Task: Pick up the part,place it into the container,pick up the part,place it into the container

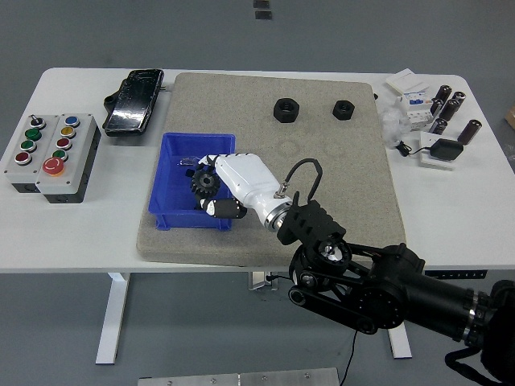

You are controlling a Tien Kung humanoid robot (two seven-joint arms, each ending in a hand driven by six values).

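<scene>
My right hand (216, 186), white with black finger joints, is over the blue bin (173, 211) on the grey mat. Its fingers are curled around a black gear (203, 180) held inside the bin's right half. Two black hex nuts lie at the back of the mat, one left (286, 109) and one right (344, 108). Part of the bin's floor is hidden by my hand. My left arm is out of view.
A grey button box (50, 154) stands at the table's left. A black device (133, 100) lies behind the bin. White boxes and dark cylinders (434, 112) crowd the back right corner. The grey mat (338, 201) covers the table's middle.
</scene>
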